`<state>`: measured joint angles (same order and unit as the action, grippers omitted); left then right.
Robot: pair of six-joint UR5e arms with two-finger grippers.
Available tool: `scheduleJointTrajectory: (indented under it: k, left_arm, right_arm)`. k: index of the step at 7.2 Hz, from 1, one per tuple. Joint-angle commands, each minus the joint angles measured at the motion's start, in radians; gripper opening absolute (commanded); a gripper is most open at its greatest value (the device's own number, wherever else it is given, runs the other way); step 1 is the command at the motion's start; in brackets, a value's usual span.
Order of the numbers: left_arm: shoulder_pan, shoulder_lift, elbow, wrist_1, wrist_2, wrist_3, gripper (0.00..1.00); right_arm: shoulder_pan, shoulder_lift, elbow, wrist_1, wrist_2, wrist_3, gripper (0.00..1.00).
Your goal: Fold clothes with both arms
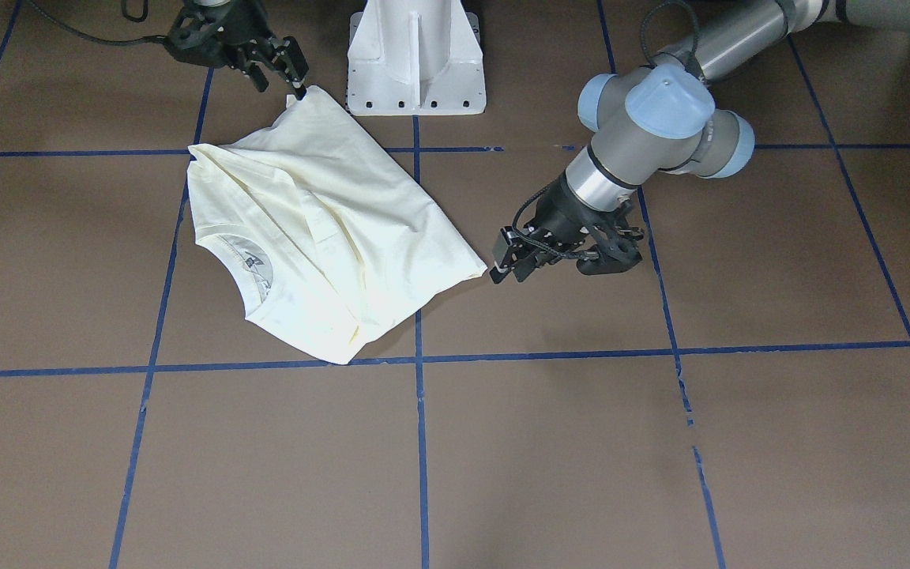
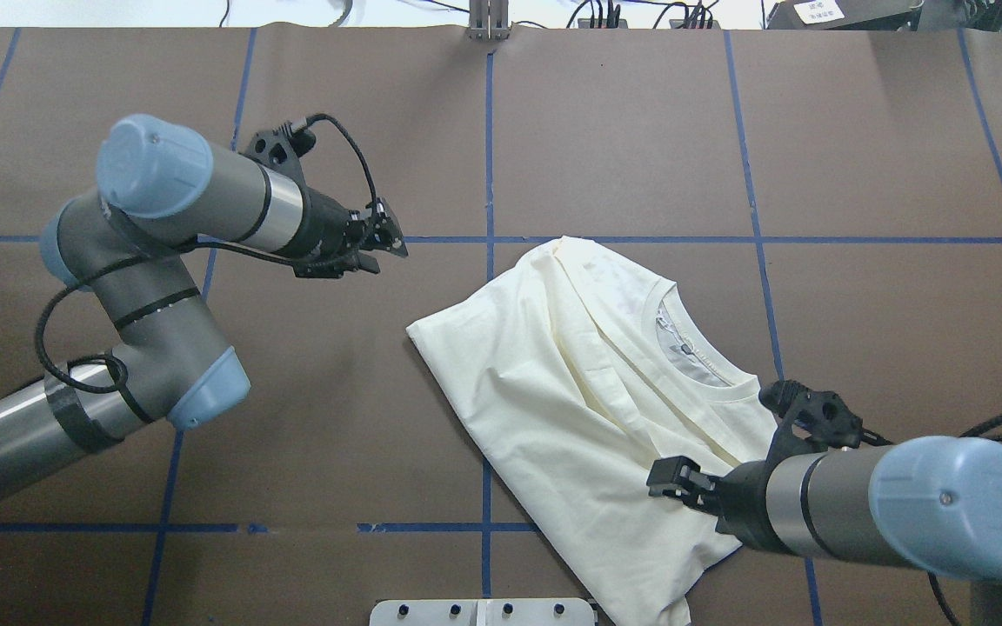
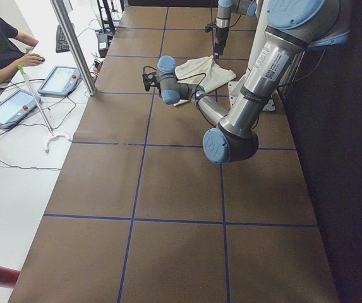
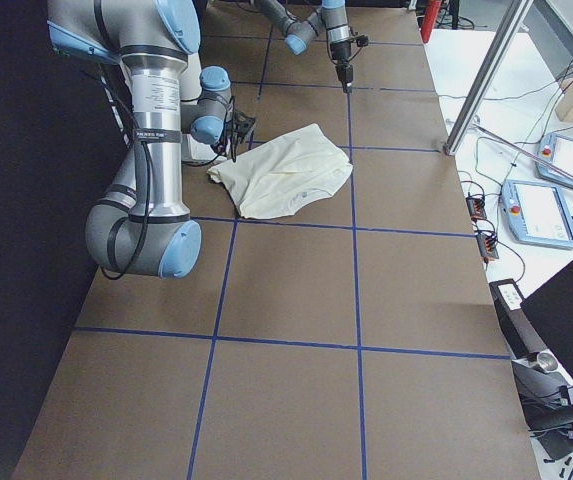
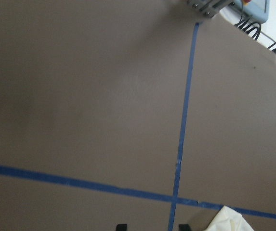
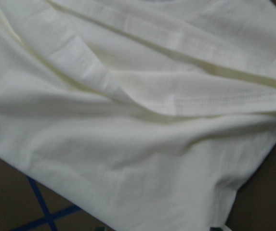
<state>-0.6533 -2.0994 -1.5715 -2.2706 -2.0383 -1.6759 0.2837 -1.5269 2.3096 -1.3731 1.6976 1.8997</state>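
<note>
hovering at the nearest corner of the shirt (image 2: 571, 409), just beside the white pedestal (image 1: 415, 55), the right gripper (image 1: 280, 79) shows its jaws spread wide. both tips are well above the cloth, and nothing is clamped that i can see. the shirt lies flat on the brown worktop (image 2: 292, 435), mostly on the robot's right half, straddling a blue tape line (image 2: 488, 174).

it looks part folded: no sleeve sticks out, a long crease runs down it, and the collar (image 2: 710, 382) shows along one side. my guess is the sleeve folds are done. a crosswise fold, hem to collar, and some squaring up seem left, since the outline is crooked.

further out, the left gripper (image 1: 509, 269) sits just off the shirt corner (image 1: 480, 273) that points toward it, not touching, jaws part open and empty.

no print or lettering shows on the cloth. the grey neck label (image 2: 679, 343) is too small to read, as is the white code sticker (image 3: 272, 63) on the left arm.
</note>
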Motion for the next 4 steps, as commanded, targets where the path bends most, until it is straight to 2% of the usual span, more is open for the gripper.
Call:
scheduleJointTrajectory:
  k: [1,4]
  left_arm:
    - [0.063,-0.011,0.062,0.0,0.0,-0.065,0.62]
    - [0.08,-0.027,0.084,0.002,0.026,-0.065,0.61]
  right_arm:
    - [0.176,0.069,-0.091,0.002,-0.001,-0.118,1.0]
    - [0.219,0.073,-0.124,0.003,-0.004,-0.14,1.0]
